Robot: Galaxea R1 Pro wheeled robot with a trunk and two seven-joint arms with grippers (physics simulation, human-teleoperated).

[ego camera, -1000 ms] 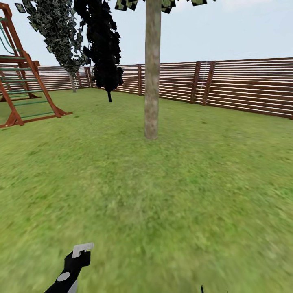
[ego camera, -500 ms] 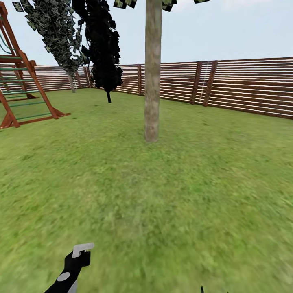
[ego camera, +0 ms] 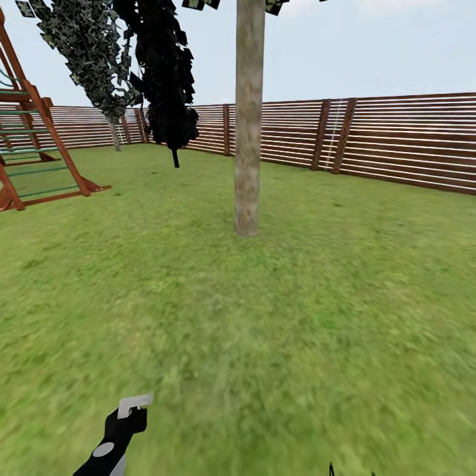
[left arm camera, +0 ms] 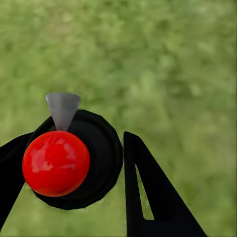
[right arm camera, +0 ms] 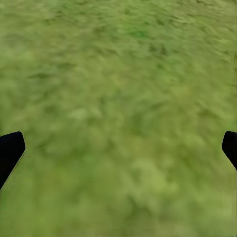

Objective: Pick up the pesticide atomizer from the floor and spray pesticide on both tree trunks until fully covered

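1. Green lawn (ego camera: 277,330) all around, brown slat fence (ego camera: 396,142) at the back, wooden climbing frame (ego camera: 33,152) far left.
2. Left gripper (left arm camera: 79,163) clamped on the pesticide atomizer (ego camera: 119,433): black bottle, pale trigger head up; the wrist view shows it end-on between the fingers (left arm camera: 148,192), with a red ball on it.
3. Tree trunk (ego camera: 248,119) stands ahead of and right of the left gripper, well apart. A 2nd leafy tree (ego camera: 89,46) and a black tree (ego camera: 165,73) stand by the fence.
4. Right gripper (right arm camera: 118,148) spread wide, holding nothing, grass beyond.
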